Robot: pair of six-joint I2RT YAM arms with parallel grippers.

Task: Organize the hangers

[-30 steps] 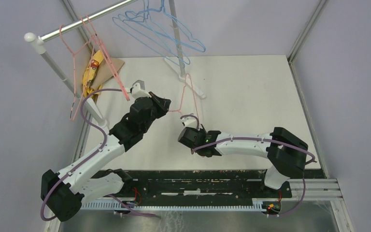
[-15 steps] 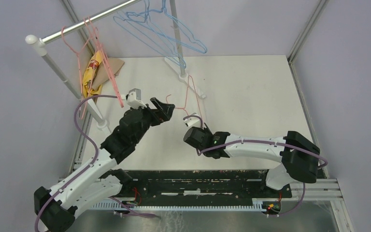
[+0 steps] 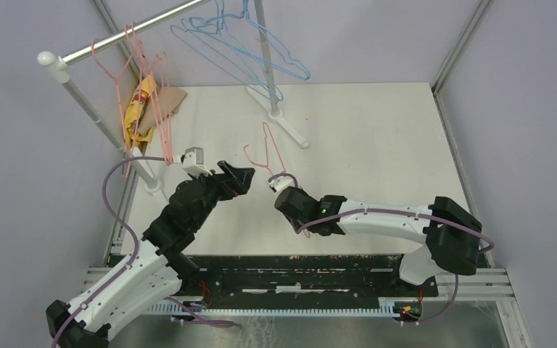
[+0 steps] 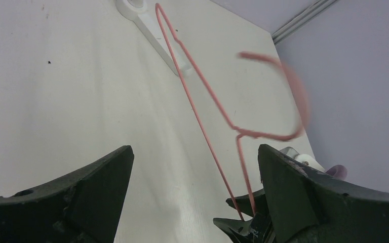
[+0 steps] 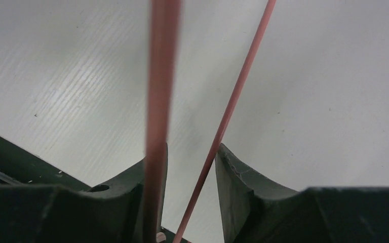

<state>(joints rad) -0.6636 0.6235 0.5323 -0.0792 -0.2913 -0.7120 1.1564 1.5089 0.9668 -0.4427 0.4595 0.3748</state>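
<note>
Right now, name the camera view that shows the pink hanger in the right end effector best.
Left wrist: the pink hanger fills the frame, hook, neck and two wires running down into the right end effector. Top external shows it small and thin; right wrist shows only two blurred wires between the fingers.

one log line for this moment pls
left gripper: open, empty | right gripper: shut on pink hanger | rail: other hangers hung
</note>
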